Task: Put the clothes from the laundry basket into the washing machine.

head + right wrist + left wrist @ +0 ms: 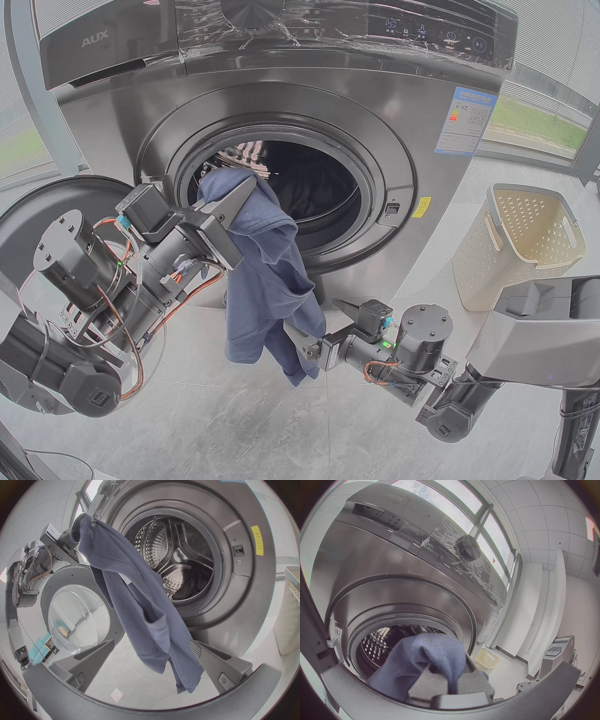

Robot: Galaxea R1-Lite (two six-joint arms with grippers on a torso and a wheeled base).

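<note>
A dark blue garment (269, 281) hangs in front of the washing machine (400, 125), level with its open drum. My left gripper (228, 209) is shut on the garment's top, right at the drum's left rim; the cloth bunches over the gripper (451, 683) in the left wrist view. My right gripper (319, 325) stands open lower down, by the garment's bottom hem. In the right wrist view the hanging garment (147, 611) drops between its spread fingers (93, 658). Dark clothes (197, 586) lie inside the drum. The cream laundry basket (519, 244) stands on the floor to the right.
The round door (78, 617) is swung wide open on the left, behind my left arm. Grey tiled floor (250, 412) stretches in front of the machine. Windows run behind and beside the machine.
</note>
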